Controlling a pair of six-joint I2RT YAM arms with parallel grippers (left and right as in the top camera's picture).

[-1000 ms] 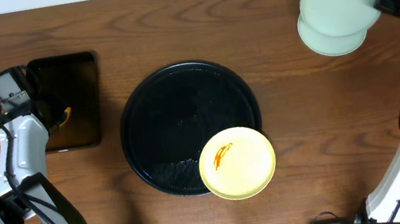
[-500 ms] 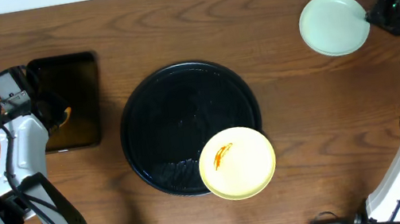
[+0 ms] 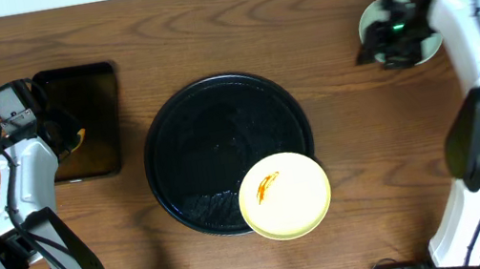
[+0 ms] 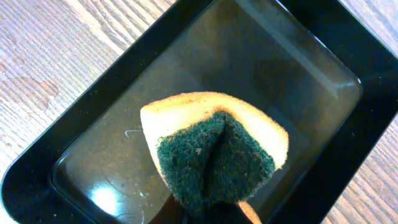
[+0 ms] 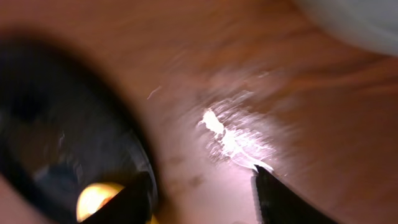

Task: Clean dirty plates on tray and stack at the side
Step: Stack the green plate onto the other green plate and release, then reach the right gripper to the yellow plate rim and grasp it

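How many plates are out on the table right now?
2. A yellow plate sits on the round tray's near-right rim; a mint plate lies far right, partly behind the right arm. Another may hide under it.

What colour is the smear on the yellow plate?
Orange-brown, on the round pale yellow plate; clearest in the overhead view.

- Table [image 3: 203, 24]: mid-brown wood, with darker grain streaks running along its length.
- Round tray [image 3: 212, 139], at the table's middle: glossy black, with faint pale reflections.
- Yellow plate [image 3: 284, 195], on the round tray's near right rim: pale yellow, with a small orange-brown smear left of its middle.
- Mint plate [image 3: 369, 19], near the table's far right corner: pale mint.
- Rectangular tray [image 4: 81, 124], by the table's left edge: black rim and a murky brownish, shiny bottom.
- Sponge [image 4: 214, 155]: yellow-orange foam with a dark green scouring face.
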